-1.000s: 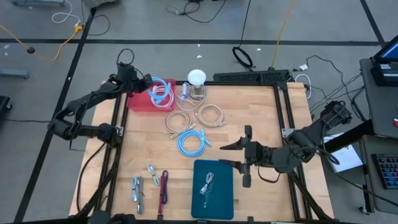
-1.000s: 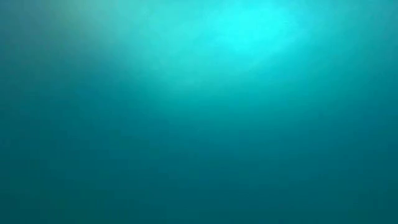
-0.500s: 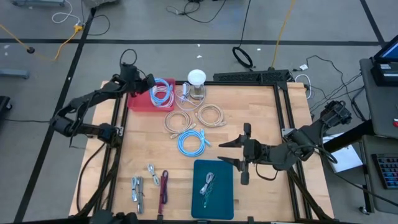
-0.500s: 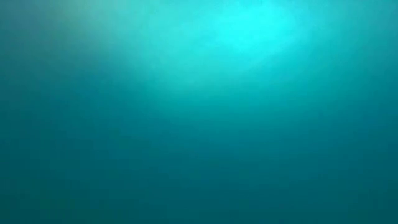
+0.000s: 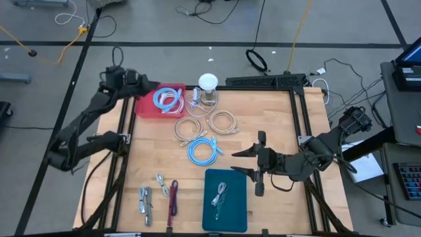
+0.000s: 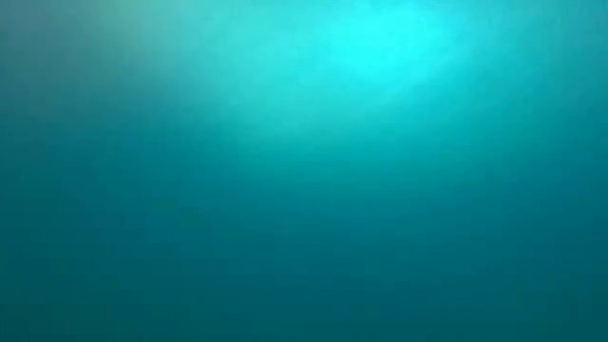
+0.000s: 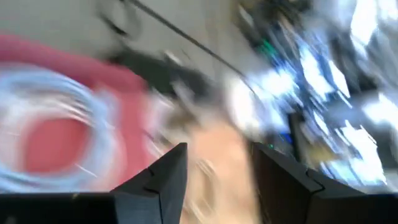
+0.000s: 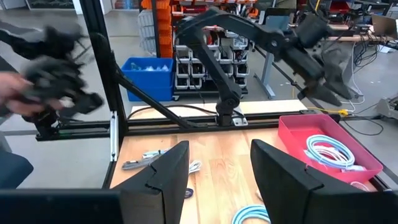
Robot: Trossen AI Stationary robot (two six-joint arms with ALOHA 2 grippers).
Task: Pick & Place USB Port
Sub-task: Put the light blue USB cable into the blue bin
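A light-blue cable coil (image 5: 167, 100) lies in the red bin (image 5: 146, 107) at the table's far left; both also show in the left wrist view, the coil (image 7: 56, 112) and the bin (image 7: 134, 118). My left gripper (image 5: 139, 84) hovers open just off the bin's far left corner, its fingers (image 7: 171, 168) with nothing between them. My right gripper (image 5: 240, 163) waits open above the table's right half, pointing left. Several small folded cable bundles lie at the near left.
Beige cable coils (image 5: 187, 127) (image 5: 223, 122) and a second blue coil (image 5: 204, 150) lie mid-table. A teal tray (image 5: 233, 210) near the front edge holds a white cable. A white round object (image 5: 208, 82) stands at the far edge. A person's hand (image 8: 12, 93) shows beyond the table.
My left gripper has drawn back from over the red bin toward the table's far left corner, rising and tipping up. The blue coil has stayed behind in the bin, a little nearer its left side. My right arm has kept still.
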